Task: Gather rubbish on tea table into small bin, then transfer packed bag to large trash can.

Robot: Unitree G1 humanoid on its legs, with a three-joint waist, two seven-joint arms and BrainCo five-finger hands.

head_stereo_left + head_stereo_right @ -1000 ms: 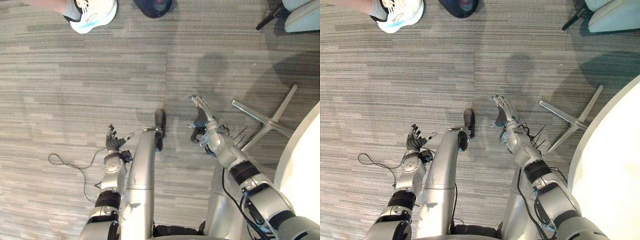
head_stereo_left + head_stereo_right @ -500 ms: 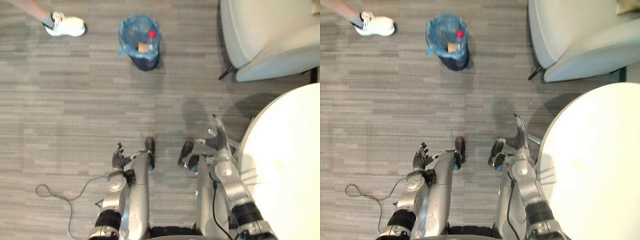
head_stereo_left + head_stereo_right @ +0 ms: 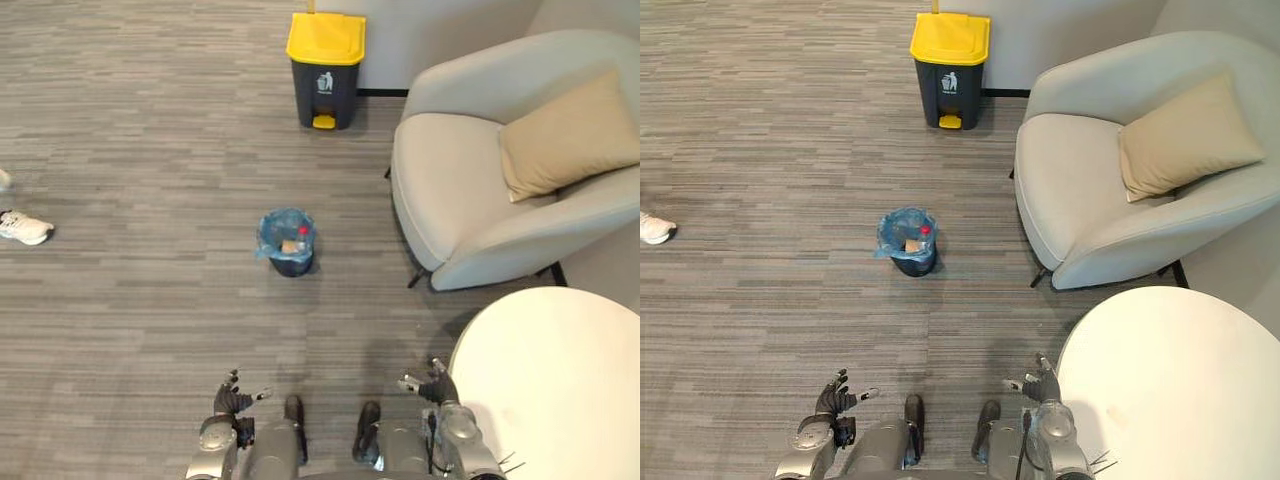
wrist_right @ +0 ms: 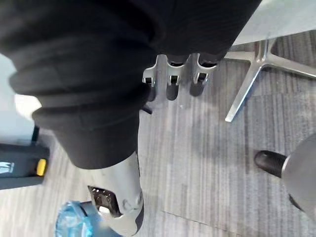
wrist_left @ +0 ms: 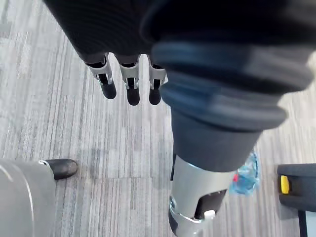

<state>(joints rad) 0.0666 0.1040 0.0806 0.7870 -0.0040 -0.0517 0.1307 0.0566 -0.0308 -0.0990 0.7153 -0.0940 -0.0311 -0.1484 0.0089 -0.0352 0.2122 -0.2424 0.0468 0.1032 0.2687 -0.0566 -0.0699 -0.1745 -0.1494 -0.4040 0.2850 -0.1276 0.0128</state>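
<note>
Blue-lined small bin (image 3: 290,241) stands upright, mouth up, well beyond the loosely spread, empty fingers of left hand (image 3: 231,402) and right hand (image 3: 435,389); large trash can (image 3: 326,68), farther still, bears a white pictogram.

The streaky carpet floor (image 3: 150,120) is grey all over, with thin lighter and darker lines. Upper middle, the big dark grey plastic trash can (image 3: 305,92) has a bright yellow lid (image 3: 326,37). In the centre, the small dark round bin (image 3: 292,266) has a see-through blue plastic bag (image 3: 270,236), with bits of red and tan inside. On the right is a pale grey padded armchair (image 3: 450,190) with a beige square cushion (image 3: 565,135). Lower right is a cream-white round table (image 3: 560,390).
</note>
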